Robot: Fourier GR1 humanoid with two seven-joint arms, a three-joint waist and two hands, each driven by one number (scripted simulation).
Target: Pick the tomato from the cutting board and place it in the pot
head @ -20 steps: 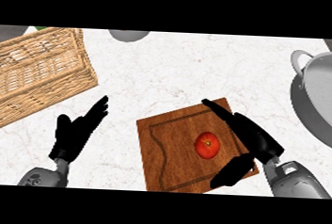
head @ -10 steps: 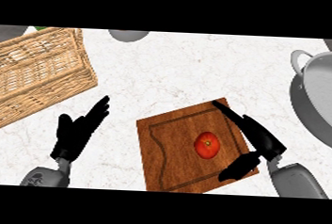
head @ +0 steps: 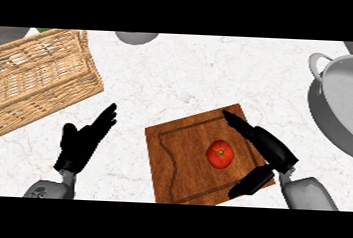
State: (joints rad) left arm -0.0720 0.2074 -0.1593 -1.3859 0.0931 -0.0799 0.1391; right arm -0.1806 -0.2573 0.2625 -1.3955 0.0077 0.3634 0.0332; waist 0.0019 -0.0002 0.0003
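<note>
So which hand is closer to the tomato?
The right hand. It sits open just right of the tomato, over the board's edge. The left hand rests off the board, far to the tomato's left.

One tomato [head: 220, 154], one cutting board [head: 179, 163], one pot [head: 341, 105], one basket [head: 35, 80].

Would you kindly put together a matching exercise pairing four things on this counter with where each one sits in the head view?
Things:
1. tomato
2. pot
3. wicker basket
4. left hand

Places:
A. upper left of the view
B. on the cutting board
C. right edge of the view
D. lower left, open on the counter side of the board

Pairs: 1-B, 2-C, 3-A, 4-D
</note>
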